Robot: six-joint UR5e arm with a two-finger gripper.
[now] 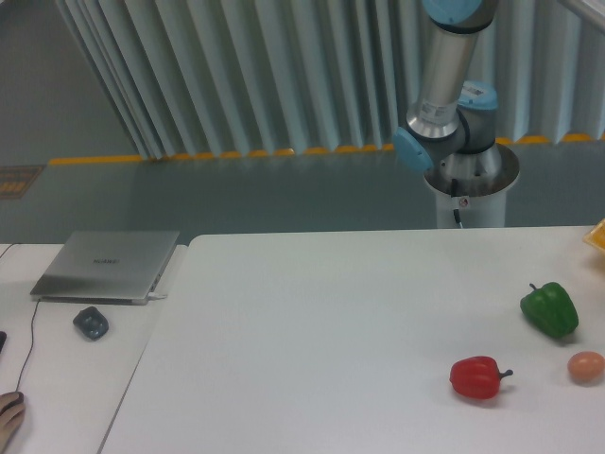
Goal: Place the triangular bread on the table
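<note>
Arm [452,85] upright behind table [312,340], hand out of view

The arm [452,95] rises upright from its base; gripper unseen.

Bread sliver [597,235] at white table's [321,322] right edge.

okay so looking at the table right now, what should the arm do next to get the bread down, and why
Probably bring the gripper down into view toward the right table edge. Only the arm's base and lower joints show, the gripper is out of frame, and just a yellowish sliver, possibly the bread, shows there beyond the green pepper.
</note>
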